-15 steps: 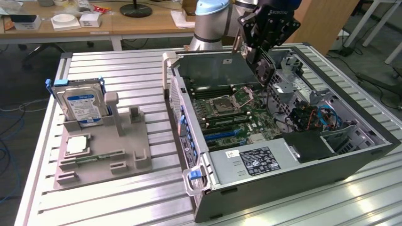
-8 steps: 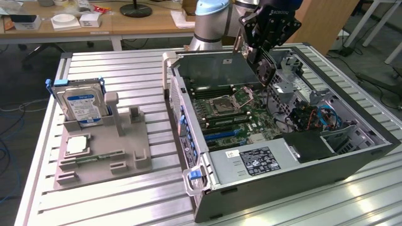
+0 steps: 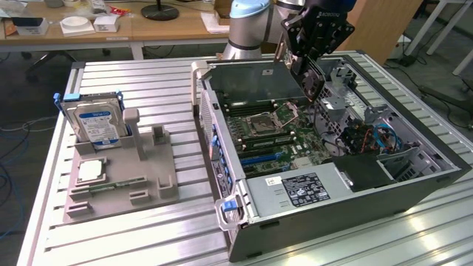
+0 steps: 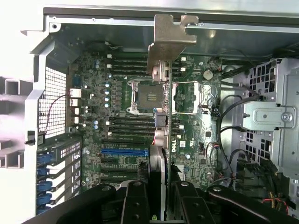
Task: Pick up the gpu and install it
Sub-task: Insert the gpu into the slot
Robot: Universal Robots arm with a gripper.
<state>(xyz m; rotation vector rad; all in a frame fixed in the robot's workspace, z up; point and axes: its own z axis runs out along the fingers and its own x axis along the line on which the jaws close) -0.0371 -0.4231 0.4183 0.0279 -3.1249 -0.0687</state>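
Note:
My gripper [image 3: 305, 58] hangs over the open computer case [image 3: 221, 127], shut on the gpu [image 3: 308, 82]. The card is a thin black board held on edge above the far part of the motherboard [image 3: 284, 138]. In the wrist view the gpu [image 4: 158, 175] runs edge-on away from the black fingers [image 4: 135, 203], and its pale metal end bracket [image 4: 170, 32] reaches toward the case's rear wall. Beneath the card lie the CPU socket [image 4: 148, 95] and, to one side, the blue expansion slot [image 4: 124, 151]. The card hangs above the board and touches nothing.
On the exterior view's left, a grey fixture [image 3: 148, 183] holds a silver hard drive with a blue label [image 3: 96, 124] and a green memory stick [image 3: 114, 184]. A metal drive cage [image 4: 271, 116], loose cables [image 3: 384, 138] and the power supply [image 3: 303, 188] crowd the case.

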